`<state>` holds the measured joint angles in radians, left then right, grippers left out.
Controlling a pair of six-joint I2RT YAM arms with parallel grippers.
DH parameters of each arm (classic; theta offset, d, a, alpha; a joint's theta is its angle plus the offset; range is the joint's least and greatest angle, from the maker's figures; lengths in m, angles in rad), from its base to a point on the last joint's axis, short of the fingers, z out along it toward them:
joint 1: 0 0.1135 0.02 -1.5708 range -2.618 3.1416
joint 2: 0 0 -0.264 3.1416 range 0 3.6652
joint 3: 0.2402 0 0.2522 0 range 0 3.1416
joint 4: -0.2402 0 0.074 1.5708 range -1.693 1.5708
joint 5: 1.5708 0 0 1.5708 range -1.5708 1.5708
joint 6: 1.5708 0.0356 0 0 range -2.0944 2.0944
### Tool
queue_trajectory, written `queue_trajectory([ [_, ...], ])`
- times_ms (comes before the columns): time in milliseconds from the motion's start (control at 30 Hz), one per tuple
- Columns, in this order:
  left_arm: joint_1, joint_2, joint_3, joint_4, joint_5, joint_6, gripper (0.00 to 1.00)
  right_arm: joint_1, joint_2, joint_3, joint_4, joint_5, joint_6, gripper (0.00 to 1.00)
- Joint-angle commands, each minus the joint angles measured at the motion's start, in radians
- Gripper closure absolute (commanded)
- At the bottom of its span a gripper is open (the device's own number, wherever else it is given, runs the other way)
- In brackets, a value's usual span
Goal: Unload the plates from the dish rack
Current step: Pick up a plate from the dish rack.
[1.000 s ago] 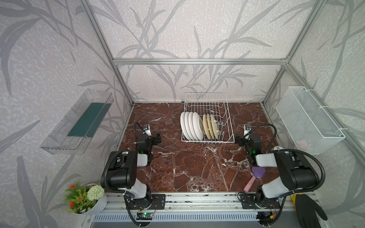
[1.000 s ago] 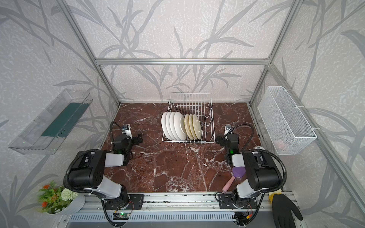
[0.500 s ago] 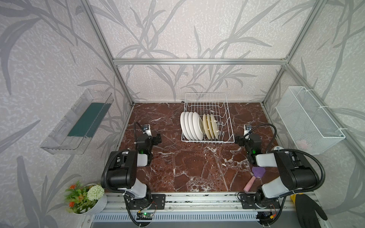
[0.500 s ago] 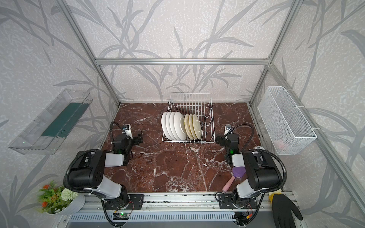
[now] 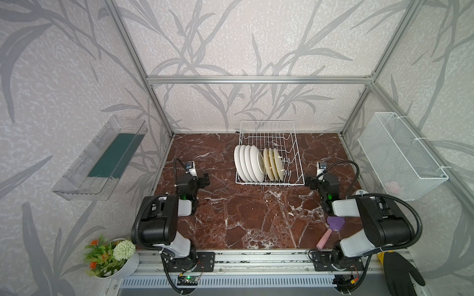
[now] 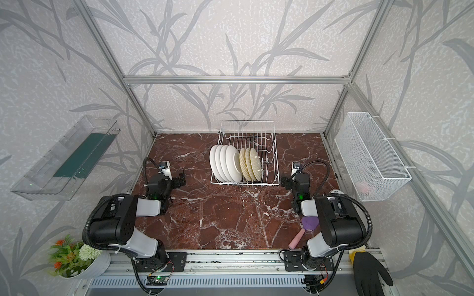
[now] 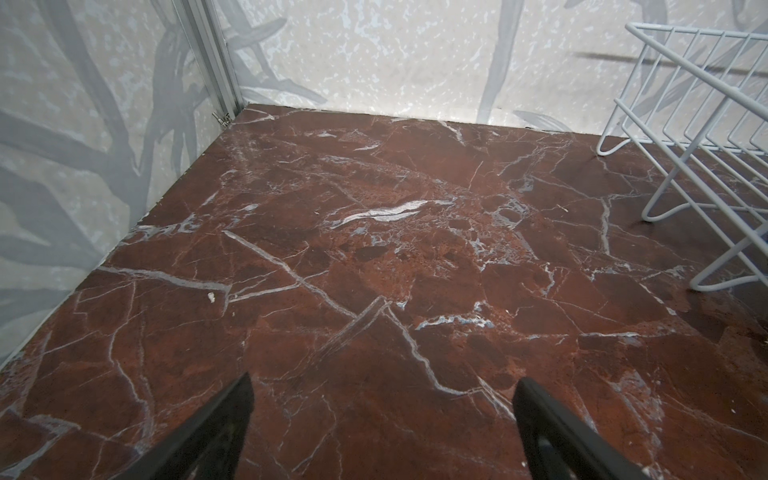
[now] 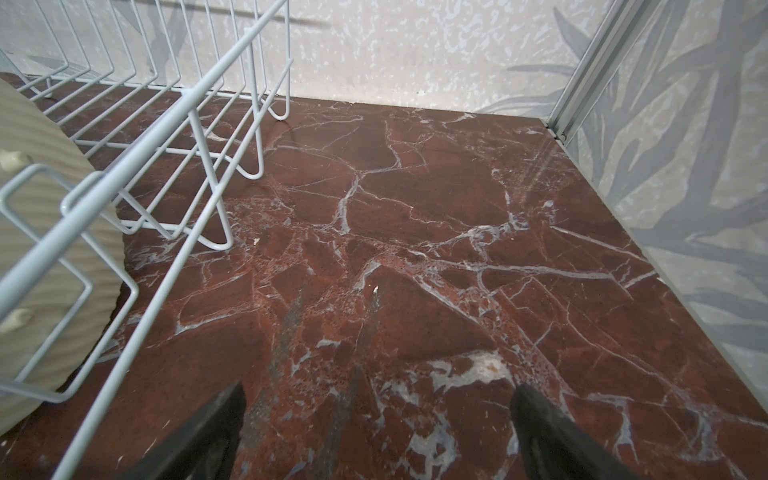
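While both top views show 4 white plates (image 5: 249, 166) and 3 yellow plates (image 5: 273, 164) upright in the rack (image 5: 268, 139), my left gripper (image 5: 205, 179) and right gripper (image 5: 311, 183) flank it, empty. Left wrist: jaws wide over bare marble (image 7: 374, 249). Right wrist: jaws wide, rack wire close beside; I could snag it, or knock the packed plates together

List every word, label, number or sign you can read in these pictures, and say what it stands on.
No text can be read in any view.
White plates in the dish rack: only plain surfaces show, with no lettering in view.
Yellow plates: ribbed texture only, no print.
Circuit board: any markings are too small to read.
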<state>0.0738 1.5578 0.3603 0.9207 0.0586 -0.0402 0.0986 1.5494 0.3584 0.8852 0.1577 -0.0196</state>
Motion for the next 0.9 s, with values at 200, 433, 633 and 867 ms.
queue_trajectory([
  [200,0.006,0.007,0.020,0.011,-0.033,-0.002,0.01,0.003,-0.013,0.019,0.003,0.016,-0.002,0.01],
  [433,0.006,0.009,0.019,0.018,-0.034,-0.003,0.01,0.004,-0.012,0.019,0.002,0.016,-0.003,0.01],
  [633,0.004,-0.001,-0.006,0.063,-0.027,0.003,0.01,0.004,-0.037,0.004,0.014,0.026,0.000,0.01],
  [867,-0.003,-0.179,-0.013,-0.088,-0.036,0.009,0.01,0.006,-0.201,0.015,-0.132,0.065,0.012,0.01],
])
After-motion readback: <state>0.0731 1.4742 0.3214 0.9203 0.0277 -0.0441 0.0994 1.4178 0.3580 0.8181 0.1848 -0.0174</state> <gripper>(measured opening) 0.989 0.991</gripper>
